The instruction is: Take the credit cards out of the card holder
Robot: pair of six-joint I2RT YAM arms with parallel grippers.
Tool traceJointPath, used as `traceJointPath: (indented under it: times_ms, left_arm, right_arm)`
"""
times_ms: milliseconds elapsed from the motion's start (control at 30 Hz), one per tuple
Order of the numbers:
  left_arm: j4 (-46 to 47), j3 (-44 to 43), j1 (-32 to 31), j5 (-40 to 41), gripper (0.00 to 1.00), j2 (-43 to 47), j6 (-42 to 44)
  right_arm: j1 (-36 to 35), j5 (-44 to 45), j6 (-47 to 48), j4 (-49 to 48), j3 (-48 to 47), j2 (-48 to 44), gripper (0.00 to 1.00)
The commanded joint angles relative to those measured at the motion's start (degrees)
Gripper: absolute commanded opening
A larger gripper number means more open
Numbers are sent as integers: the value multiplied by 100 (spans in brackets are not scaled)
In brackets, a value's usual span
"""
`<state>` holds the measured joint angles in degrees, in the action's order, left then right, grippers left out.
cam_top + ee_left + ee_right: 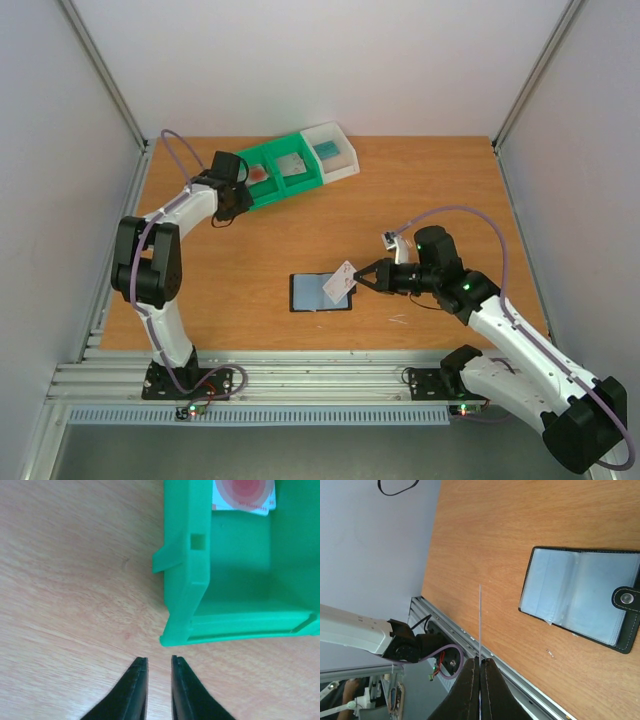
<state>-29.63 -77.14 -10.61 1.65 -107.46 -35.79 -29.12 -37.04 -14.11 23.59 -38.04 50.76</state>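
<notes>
The card holder [312, 293] lies spread open on the table, black-edged with grey-blue pockets; in the right wrist view the card holder [580, 597] shows its clasp tab [626, 598] at the right. My right gripper [362, 278] hovers just right of the holder, shut on a whitish credit card [343, 282]. That card [480, 622] appears edge-on as a thin line rising from my right gripper [480, 659]. Far left, my left gripper [238, 195] sits beside the green bin [280, 175]. My left gripper [159, 661] is open a little, with nothing between its fingers. A red-blotched credit card [245, 495] lies in the bin.
The green bin [200, 580] has two compartments, each holding a card, and a white bin [345, 160] with a bluish item adjoins it at the right. Grey walls close in on the table's sides. An aluminium rail [300, 375] runs along the near edge.
</notes>
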Motion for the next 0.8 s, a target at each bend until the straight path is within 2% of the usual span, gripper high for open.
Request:
traceJointPath:
  times_ms: [0,67,167,533,767]
  left_arm:
    - [198,0,6,274,25,179,-51]
    - [194,-108,6,428,35,165,-26]
    - [290,-305,6,593,42,107,14]
    - [-35,-1397,24,840,43,-675,178]
    - [-139,-1533,32,1004,43,-917,126]
  right_arm:
    - [30,54,-4,120,-44,-135,1]
    - [30,76,4,173,-51,-186,1]
    - [30,130,22,224,-63,-239,1]
    - [30,144,31,251,-110,-214,1]
    - [30,162,72,282,-133,-187,1]
